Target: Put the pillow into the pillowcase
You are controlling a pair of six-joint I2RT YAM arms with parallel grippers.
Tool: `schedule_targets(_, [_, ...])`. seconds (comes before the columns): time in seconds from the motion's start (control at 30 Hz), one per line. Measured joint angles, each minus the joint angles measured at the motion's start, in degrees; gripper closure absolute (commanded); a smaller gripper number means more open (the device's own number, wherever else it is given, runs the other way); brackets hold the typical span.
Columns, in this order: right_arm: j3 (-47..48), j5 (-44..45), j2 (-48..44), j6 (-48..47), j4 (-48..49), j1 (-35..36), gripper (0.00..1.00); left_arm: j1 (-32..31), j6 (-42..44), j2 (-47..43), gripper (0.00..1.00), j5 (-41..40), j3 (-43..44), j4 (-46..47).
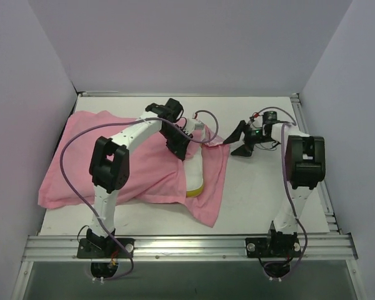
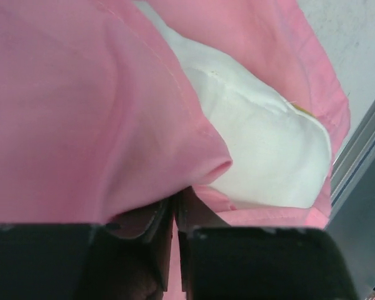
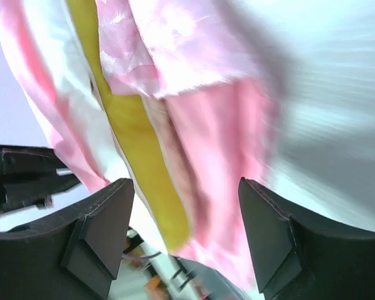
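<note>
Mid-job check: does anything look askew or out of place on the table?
Yes. The pillow has its yellow-trimmed end poking out of the pillowcase, whose loose flap lies bunched and skewed toward the near edge. The left gripper pinches the hem; the right gripper has open jaws, gripping nothing.

I'm looking down on the white bench (image 1: 262, 194), which has an aluminium rail (image 1: 187, 240) running along its near edge and a second strip of framing down its right side. The only thing I can see lying directly on it is the pink pillowcase (image 1: 81, 169), spread out wrinkled across the left and middle, with one corner trailing toward the near rail. The white pillow (image 1: 195, 169) shows at the cloth's right end, yellow trim nearest me, lying on pink fabric rather than bare bench.
</note>
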Motion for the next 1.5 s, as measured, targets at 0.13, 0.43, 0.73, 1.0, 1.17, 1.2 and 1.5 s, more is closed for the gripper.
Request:
schedule_targets(0.13, [8.55,4.33,-3.8,-13.81,-15.13,-7.72,0.35,1.73,0.22,-3.72,0.55,-1.73,-0.28,0.55])
schedule_targets(0.43, [3.04,5.51,-11.72,-25.27,-28.63,-0.76,0.26,-9.51,1.81,-20.96,0.25,-9.51,-9.03,7.37])
schedule_targets(0.73, [-1.22,10.75,-1.36,-19.3,-27.76,9.77,0.26,-16.63,2.93,-22.14,0.26,-10.95,-17.49,13.81])
schedule_targets(1.0, [1.51,11.63,3.63,-14.4,-23.15,14.23,1.0,-18.08,7.15,-25.33,0.26,-12.46,-27.71,22.53])
schedule_targets(1.17, [-0.74,9.73,2.4,-14.53,-20.57,11.72,1.0,-23.78,11.82,-23.37,0.32,-17.35,-31.3,28.68])
schedule_targets(1.2, [-1.7,9.86,1.62,-14.75,-20.39,10.8,1.0,-24.57,12.52,-22.08,0.37,-18.29,-31.3,30.12])
schedule_targets(1.5, [-6.25,11.67,-2.49,-18.82,-20.37,0.94,1.0,-21.53,16.09,-11.89,0.79,-23.76,-29.64,31.54])
